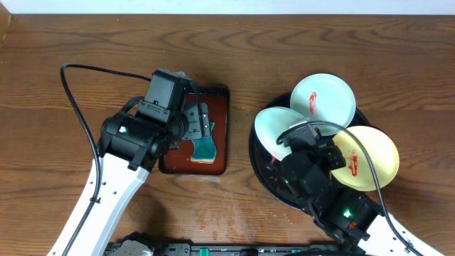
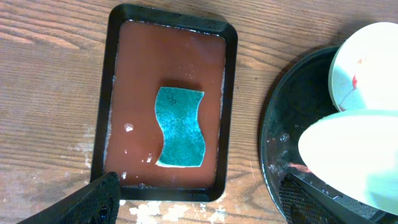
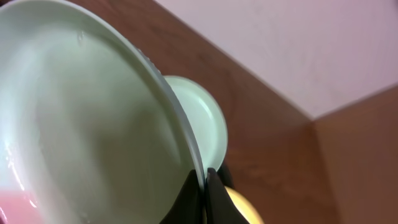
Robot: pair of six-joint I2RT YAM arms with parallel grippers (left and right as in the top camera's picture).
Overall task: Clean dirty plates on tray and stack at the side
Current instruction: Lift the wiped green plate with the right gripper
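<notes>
No readable text, labels, brands, numbers or signs on anything shown

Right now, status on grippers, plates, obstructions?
Left gripper open above the sponge. Right gripper shut on the near mint plate, tilted over the black tray. Red-smeared far mint plate and yellow plate rest on the tray. Nothing seen blocking.

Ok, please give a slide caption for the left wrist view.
Teal sponge lies in the reddish-brown tray; black tray and pale plates at right.
</notes>
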